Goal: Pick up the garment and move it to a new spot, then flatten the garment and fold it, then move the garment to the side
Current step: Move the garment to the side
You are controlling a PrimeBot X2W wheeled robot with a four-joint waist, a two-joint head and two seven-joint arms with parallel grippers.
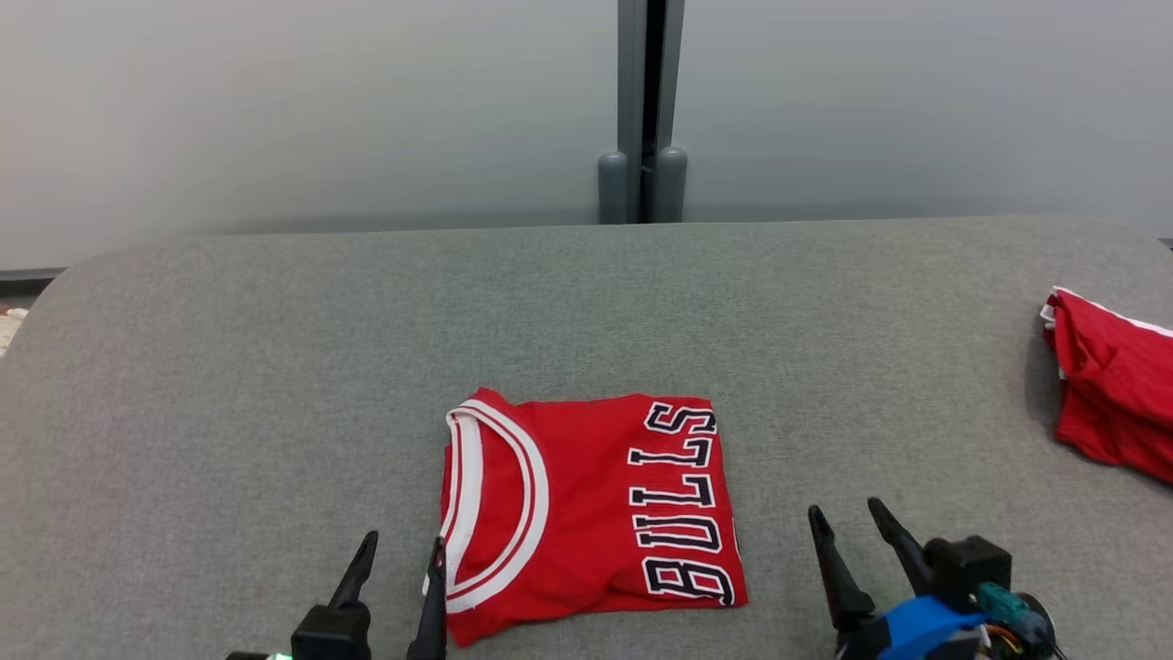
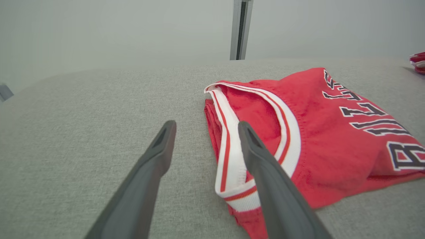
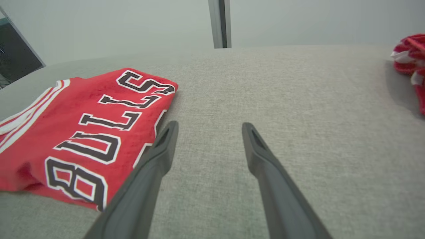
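Note:
The garment (image 1: 586, 509) is a red jersey with white collar trim and black "BULLS" lettering, folded into a neat rectangle on the grey surface near its front edge. My left gripper (image 1: 403, 548) stands open just left of the collar edge, and its right finger (image 2: 247, 136) overlaps the white trim in the left wrist view, where the garment (image 2: 318, 132) lies to the right. My right gripper (image 1: 845, 513) is open over bare fabric to the right of the garment (image 3: 79, 132), with nothing between its fingers (image 3: 167, 134).
A second red-and-white cloth (image 1: 1113, 394) lies crumpled at the far right edge of the grey upholstered surface (image 1: 586, 302). Behind it stand a pale wall and a vertical grey post (image 1: 646, 110).

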